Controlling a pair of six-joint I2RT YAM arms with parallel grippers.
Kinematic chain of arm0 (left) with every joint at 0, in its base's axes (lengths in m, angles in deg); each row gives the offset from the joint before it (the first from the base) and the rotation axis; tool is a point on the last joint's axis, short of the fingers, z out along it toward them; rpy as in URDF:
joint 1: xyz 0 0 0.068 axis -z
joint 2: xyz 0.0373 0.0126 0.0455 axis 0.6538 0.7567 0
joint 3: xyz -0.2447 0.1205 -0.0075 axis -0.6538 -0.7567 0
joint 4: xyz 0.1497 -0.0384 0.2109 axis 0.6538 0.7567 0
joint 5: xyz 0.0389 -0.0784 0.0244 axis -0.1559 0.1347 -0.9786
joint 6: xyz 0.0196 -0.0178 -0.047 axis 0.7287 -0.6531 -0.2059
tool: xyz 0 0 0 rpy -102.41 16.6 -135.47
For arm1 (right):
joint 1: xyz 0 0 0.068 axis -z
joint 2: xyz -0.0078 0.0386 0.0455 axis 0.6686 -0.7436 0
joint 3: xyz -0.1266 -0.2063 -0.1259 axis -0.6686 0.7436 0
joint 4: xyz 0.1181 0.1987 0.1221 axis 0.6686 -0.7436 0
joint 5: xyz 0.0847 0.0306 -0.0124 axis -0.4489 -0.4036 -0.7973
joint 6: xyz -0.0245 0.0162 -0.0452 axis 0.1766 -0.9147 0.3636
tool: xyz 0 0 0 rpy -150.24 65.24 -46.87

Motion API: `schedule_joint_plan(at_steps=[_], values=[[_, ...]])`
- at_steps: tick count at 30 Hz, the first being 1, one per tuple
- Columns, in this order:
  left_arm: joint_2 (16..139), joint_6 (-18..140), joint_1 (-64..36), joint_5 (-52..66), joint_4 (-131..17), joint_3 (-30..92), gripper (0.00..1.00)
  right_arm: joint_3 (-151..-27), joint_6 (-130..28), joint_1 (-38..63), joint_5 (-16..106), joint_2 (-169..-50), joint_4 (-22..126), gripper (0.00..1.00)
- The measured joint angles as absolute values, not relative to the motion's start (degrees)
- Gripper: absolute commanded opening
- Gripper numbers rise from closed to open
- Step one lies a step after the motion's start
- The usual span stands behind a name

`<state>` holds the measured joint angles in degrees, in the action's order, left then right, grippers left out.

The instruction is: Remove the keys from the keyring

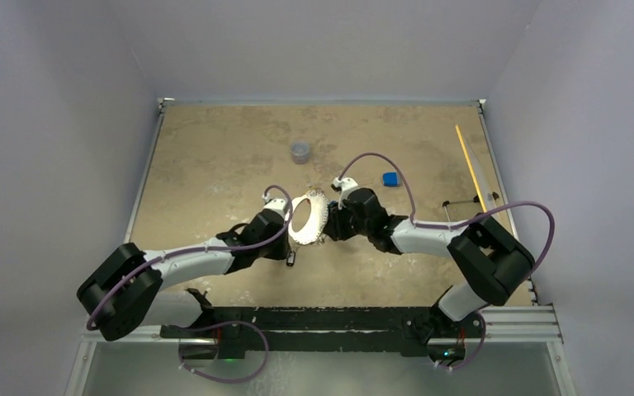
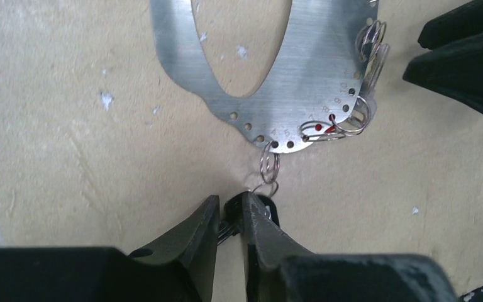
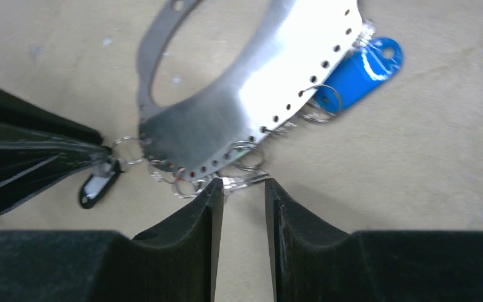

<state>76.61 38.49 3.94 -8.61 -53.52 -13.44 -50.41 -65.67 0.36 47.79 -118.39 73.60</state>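
Sandy tabletop [image 1: 215, 148], keyring [image 2: 314, 56] well away from its edges: left gripper [image 2: 229, 204] slightly open at a black-tagged key [image 3: 98, 186]; right gripper [image 3: 244, 189] at the rim, grip unclear.

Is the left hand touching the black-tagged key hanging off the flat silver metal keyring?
Touching. The left wrist view shows the left hand with its fingers slightly apart at the black-tagged key, just below the keyring.

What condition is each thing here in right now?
left gripper: slightly open at black key.
black key: attached to keyring.
blue key: attached to keyring.
keyring: flanked by both grippers.
right gripper: jaws apart at keyring rim, grip unclear.
grey cup: upright, standing apart.
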Motion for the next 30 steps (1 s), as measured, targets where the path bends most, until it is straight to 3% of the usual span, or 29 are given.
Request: schedule_joint_plan(at_steps=[14,30], values=[[63.1,36.2,3.9,-7.8,-47.0,-17.9,0.38,-50.6,-65.6,-9.7,45.8,-116.3,77.6,0.39],[64.2,42.5,4.4,-8.3,-50.8,-19.6,0.54,-50.6,-66.1,-9.8,42.7,-118.6,83.5,0.48]])
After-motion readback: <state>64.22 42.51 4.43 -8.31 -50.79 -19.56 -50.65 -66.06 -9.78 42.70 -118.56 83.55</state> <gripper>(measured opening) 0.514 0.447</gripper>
